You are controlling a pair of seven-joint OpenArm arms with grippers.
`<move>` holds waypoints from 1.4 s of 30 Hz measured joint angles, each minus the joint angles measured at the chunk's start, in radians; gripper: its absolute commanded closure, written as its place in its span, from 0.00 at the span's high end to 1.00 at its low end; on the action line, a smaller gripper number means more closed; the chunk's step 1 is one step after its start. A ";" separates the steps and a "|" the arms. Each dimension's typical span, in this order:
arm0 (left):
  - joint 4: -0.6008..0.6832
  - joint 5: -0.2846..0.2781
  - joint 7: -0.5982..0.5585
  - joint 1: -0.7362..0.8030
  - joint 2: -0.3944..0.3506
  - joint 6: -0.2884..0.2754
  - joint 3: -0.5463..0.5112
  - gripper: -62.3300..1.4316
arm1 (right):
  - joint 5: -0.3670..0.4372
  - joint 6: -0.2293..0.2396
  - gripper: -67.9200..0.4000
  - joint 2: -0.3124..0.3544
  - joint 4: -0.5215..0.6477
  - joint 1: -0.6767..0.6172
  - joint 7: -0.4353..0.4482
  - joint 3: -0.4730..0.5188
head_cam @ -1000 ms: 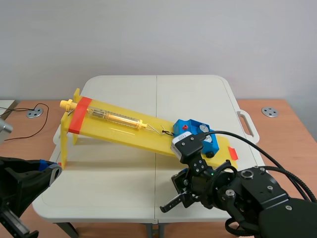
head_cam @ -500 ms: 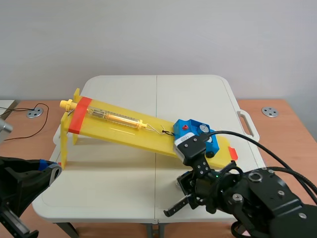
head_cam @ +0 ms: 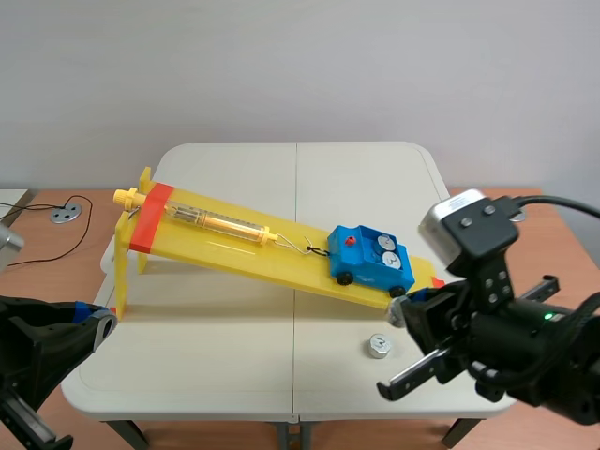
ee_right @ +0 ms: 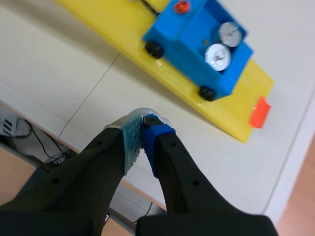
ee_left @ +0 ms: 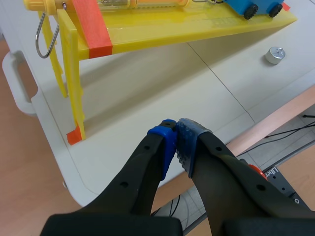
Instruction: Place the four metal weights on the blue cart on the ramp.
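The right arm (head_cam: 525, 347) is seen low at the near right corner of the counter (head_cam: 225, 366), and the right gripper (ee_right: 143, 125) is angled down towards the ramp's low end. Its fingers are pressed pad to pad, with nothing gripped. The left arm (head_cam: 37, 356) is held low off the counter's near left edge. The left gripper (ee_left: 175, 132) is likewise closed, pads touching, nothing held.

Now the count. One yellow ramp (head_cam: 234, 251) is seen, and one blue cart (head_cam: 371, 257) is parked near its low end, hooked to one spring scale (head_cam: 217, 222). Two metal weights (ee_right: 217, 55) are carried side by side in the cart. A third weight (head_cam: 379, 346) is left on the counter, near the cart, in front of the ramp.

In the right wrist view that third weight is mostly hidden behind the fingertips. In the left wrist view it is shown plainly, along with the ramp's tall leg.
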 measured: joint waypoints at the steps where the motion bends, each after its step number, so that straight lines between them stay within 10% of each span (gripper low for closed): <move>1: 0.000 0.000 0.000 0.000 0.000 0.000 0.000 0.07 | 0.031 0.000 0.02 0.000 0.018 -0.006 -0.008 0.026; 12: 0.000 0.000 0.000 0.000 0.000 0.000 0.000 0.07 | 0.211 -0.001 0.01 -0.108 0.042 0.082 -0.038 0.256; 42: 0.000 0.000 0.000 0.000 0.000 0.000 0.000 0.07 | 0.153 0.000 0.02 -0.208 -0.506 0.509 -0.043 0.114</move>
